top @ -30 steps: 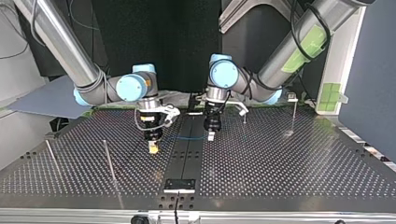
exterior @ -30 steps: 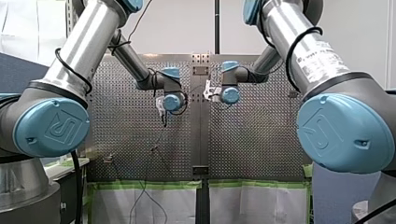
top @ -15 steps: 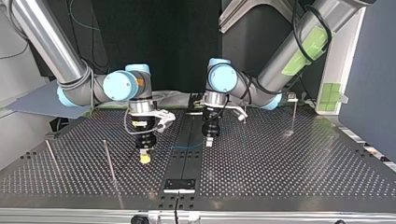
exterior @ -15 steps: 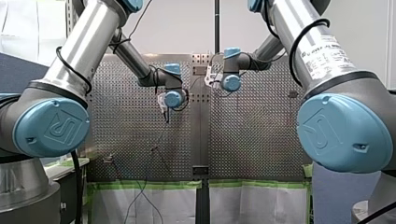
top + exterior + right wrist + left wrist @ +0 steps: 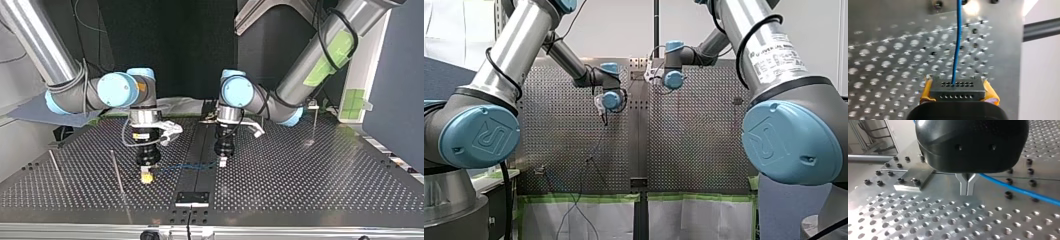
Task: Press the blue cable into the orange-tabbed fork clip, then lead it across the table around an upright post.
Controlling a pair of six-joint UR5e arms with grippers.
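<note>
The thin blue cable (image 5: 187,165) stretches just above the table between my two grippers in the top view. My left gripper (image 5: 223,161) is near the centre strip, its metal fingers (image 5: 966,186) pressed together, and the cable (image 5: 1023,191) leaves from behind them sideways. My right gripper (image 5: 146,177), with yellow pads (image 5: 990,93), is at the top view's left of centre, shut over a black perforated block from which the cable (image 5: 956,50) runs straight ahead. A thin upright post (image 5: 116,170) stands just beside my right gripper. No orange-tabbed clip shows.
More thin posts stand at the top view's far left (image 5: 55,167) and right (image 5: 315,122). A black plate (image 5: 192,198) sits on the centre strip near the table's edge. A bolted metal plate (image 5: 914,178) lies beside my left fingers. Small fixtures (image 5: 540,170) show in the front view.
Both grippers have moved towards the top view's camera with the cable, my right one further and more to that view's left. The cable now slants between them.
</note>
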